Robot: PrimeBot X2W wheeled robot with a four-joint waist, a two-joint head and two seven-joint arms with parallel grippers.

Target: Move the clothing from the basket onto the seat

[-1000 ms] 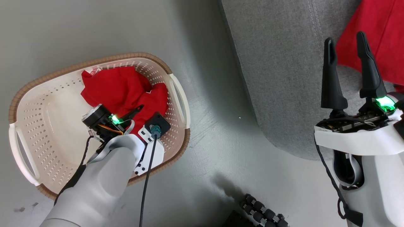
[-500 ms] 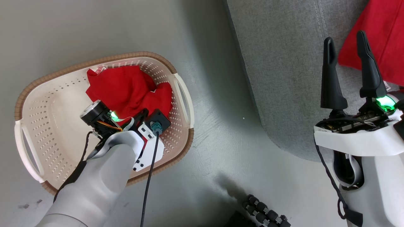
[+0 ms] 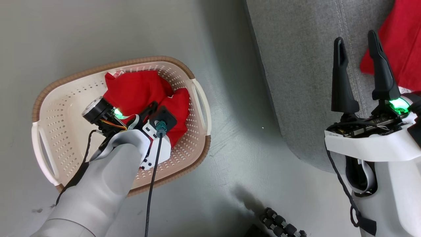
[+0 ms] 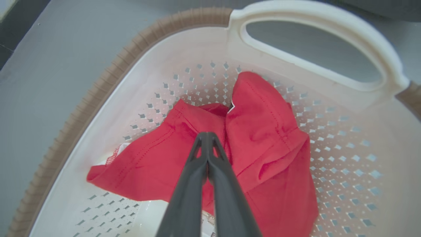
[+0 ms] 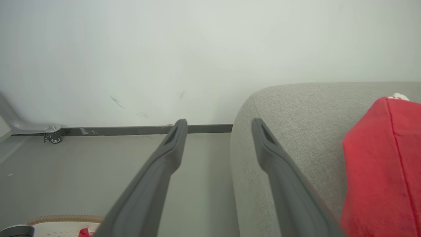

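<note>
The basket (image 3: pixel 65 125) sits on the grey floor (image 3: pixel 230 148). Its handle (image 3: pixel 201 102) is well apart from the rounded edge of the seat (image 3: pixel 302 65), with a bare strip of floor between. The clothing (image 3: pixel 141 89) lies bunched against the basket wall on that side. The left gripper (image 4: pixel 206 136) reaches into it, fingers pressed together at a red fold; whether cloth is caught I cannot tell. The right gripper (image 3: pixel 356 39) hovers over the seat's edge, fingers spread and empty. Another red garment (image 3: pixel 404 42) lies on the seat. A pale wall (image 5: pixel 197 49) stands behind.
</note>
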